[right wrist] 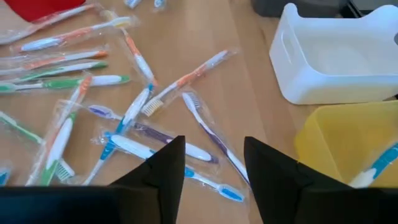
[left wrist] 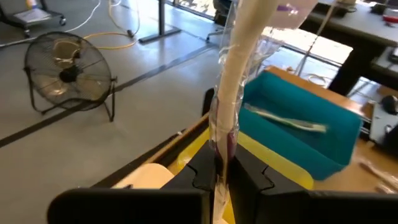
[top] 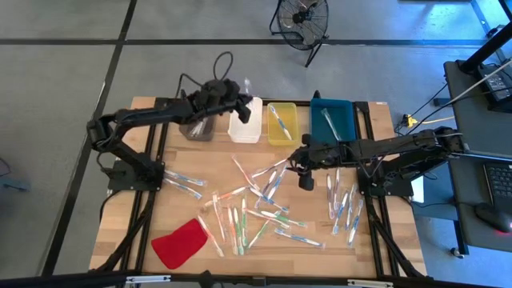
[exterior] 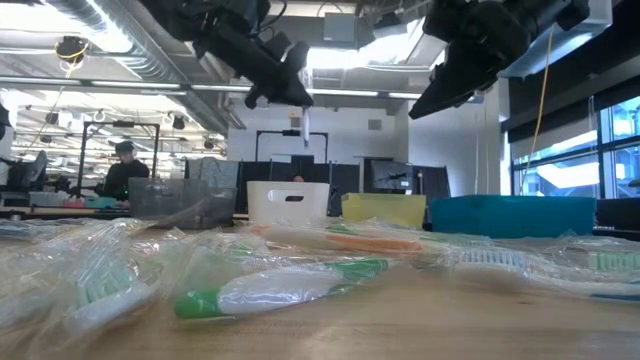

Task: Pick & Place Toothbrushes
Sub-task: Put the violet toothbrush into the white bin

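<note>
Many wrapped toothbrushes (top: pixel 264 210) lie scattered on the wooden table. My left gripper (top: pixel 243 99) is above the white bin (top: pixel 246 128) at the table's far edge and is shut on one whitish toothbrush with a purple part (left wrist: pixel 239 56), which also shows in the low view (exterior: pixel 305 125). My right gripper (right wrist: pixel 214 165) stands open above the loose toothbrushes near the table's middle (top: pixel 306 181). Nothing is between its fingers, and a purple toothbrush (right wrist: pixel 208 134) lies on the table beneath them. My left gripper pinches the wrapped toothbrush between its two fingers at the purple part near one end (left wrist: pixel 225 146). The fingers (left wrist: pixel 249 180) come from the table's left, slanting slightly down. The toothbrush is lifted clear above the bins, its long whitish part sticking out beyond the fingertips in its clear wrapper.
Along the far edge stand a dark grey bin (top: pixel 196 128), the white bin, a yellow bin (top: pixel 282 122) and a teal bin (top: pixel 332 118); the yellow and teal bins each hold a toothbrush. A red cloth-like piece (top: pixel 180 242) lies front left. A fan (top: pixel 302 20) stands on the floor beyond.
</note>
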